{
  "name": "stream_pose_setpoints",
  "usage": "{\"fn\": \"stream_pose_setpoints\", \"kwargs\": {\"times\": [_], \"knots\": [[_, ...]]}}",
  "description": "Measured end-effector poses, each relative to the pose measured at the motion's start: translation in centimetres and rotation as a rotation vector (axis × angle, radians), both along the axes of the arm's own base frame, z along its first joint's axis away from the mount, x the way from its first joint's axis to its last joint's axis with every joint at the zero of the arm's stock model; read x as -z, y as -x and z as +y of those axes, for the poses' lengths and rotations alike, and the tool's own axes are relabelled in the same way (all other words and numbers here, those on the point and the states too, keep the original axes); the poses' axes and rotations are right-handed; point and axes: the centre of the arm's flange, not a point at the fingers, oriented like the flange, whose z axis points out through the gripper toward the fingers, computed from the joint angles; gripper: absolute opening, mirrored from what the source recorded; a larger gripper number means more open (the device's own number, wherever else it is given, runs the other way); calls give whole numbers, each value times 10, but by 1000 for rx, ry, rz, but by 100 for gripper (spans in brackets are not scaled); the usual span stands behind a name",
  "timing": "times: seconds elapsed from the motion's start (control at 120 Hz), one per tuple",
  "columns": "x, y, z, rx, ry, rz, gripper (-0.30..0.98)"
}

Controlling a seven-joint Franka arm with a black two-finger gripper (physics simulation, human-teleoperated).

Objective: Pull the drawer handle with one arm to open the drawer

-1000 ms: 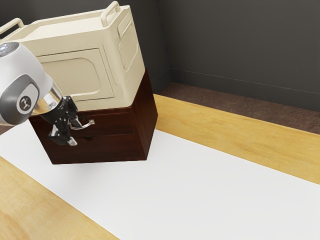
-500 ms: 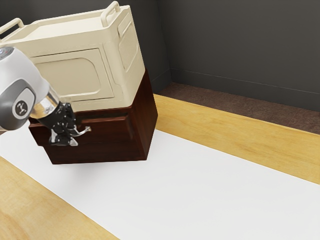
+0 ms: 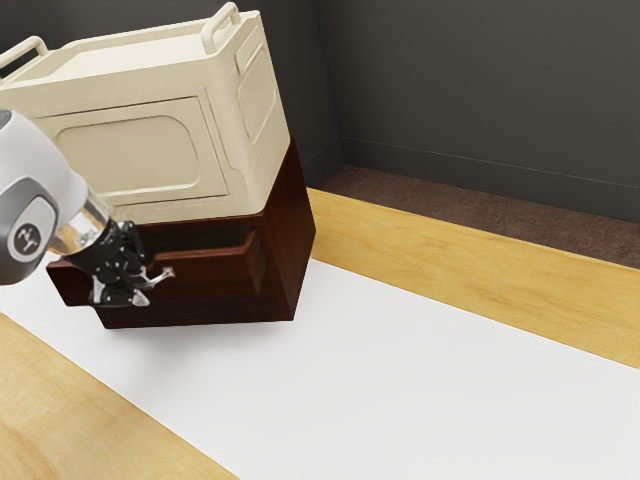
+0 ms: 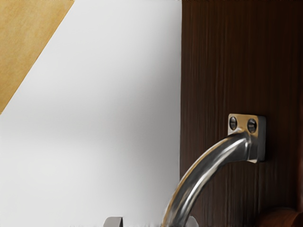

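Note:
My gripper (image 3: 141, 284) is at the front of the dark brown drawer (image 3: 205, 272), which stands partly pulled out of the cabinet. A curved silver handle (image 3: 163, 274) reaches in at the fingers, which stand apart. In the wrist view my gripper (image 4: 152, 222) has its two fingertips at the lower edge with a gap between them. The metal handle (image 4: 203, 171) runs down beside one fingertip, with space between it and the other. Its lower part is hidden, as is the far side of the drawer front (image 4: 213, 61).
A cream box (image 3: 150, 150) with loop handles rests on the brown cabinet (image 3: 290, 240). The cabinet stands on a white sheet (image 3: 400, 380) over a wooden table (image 3: 480, 260), with dark walls (image 3: 490, 90) behind.
The drawer was closed a second ago and has slid outward, toward the exterior view's lower left. My hand and the handle moved with it, and the fingers came closer together.

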Motion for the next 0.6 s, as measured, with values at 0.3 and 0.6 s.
{"fn": "stream_pose_setpoints", "kwargs": {"times": [0.3,0.6], "knots": [[-1,22,-13,9,-11,-15,8],[3,44,-21,8,-17,-22,8]]}}
